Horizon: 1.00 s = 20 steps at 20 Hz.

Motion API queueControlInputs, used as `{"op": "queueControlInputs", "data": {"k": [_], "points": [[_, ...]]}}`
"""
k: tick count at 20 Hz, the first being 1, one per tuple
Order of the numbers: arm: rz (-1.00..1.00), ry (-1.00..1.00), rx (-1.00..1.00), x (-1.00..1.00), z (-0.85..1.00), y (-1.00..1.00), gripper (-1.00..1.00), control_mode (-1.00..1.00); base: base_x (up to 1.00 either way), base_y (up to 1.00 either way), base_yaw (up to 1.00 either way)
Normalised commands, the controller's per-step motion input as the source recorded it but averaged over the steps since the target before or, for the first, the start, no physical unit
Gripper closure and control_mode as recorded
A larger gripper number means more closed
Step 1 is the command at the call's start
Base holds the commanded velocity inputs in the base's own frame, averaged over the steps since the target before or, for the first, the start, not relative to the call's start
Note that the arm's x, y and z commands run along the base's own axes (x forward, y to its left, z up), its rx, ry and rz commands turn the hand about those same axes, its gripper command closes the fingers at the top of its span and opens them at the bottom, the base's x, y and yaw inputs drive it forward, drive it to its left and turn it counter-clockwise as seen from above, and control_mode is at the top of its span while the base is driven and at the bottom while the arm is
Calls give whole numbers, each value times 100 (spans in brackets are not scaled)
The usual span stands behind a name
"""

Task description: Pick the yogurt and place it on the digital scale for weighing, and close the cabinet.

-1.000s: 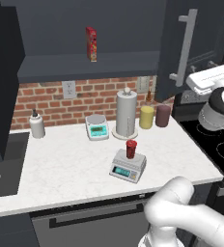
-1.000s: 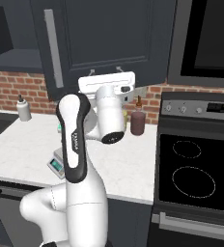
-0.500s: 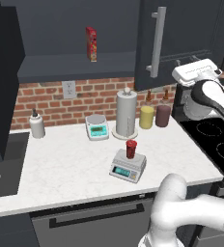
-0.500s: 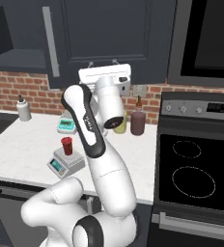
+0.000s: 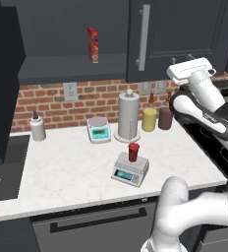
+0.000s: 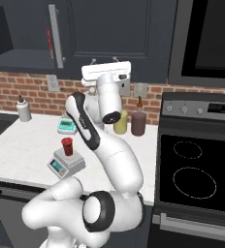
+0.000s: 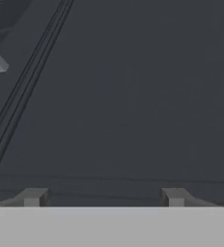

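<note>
dark-red yogurt (image 5: 133, 151) sits on the digital scale (image 5: 130, 169) near the table's front edge, as before. the cabinet (image 5: 185, 34) door has swung further toward shut since the earlier frame, the end effector (image 7: 103, 197) pressed close to its panel, fingers spread wide, holding nothing.

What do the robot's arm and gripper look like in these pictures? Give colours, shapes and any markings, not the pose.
The arm is made of glossy white, rounded, tube-like segments with dark bands at the joints. One dark band in the left base view carries small white lettering, too small to read. The hand is a flat white bar. The gripper has two small, blocky, grey-dark finger tips. No cables are visible.
</note>
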Motion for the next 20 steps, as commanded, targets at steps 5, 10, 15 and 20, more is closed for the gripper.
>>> {"op": "queueControlInputs", "data": {"k": [5,10,15,20], "points": [[-5,11,0,56,-3,0,-100,-100,0,0,0],[-4,12,0,59,-3,0,-100,-100,0,0,0],[-1,0,0,-12,-1,-1,-100,-100,0,0,0],[0,-11,9,-99,7,-19,-100,-100,0,0,0]]}}
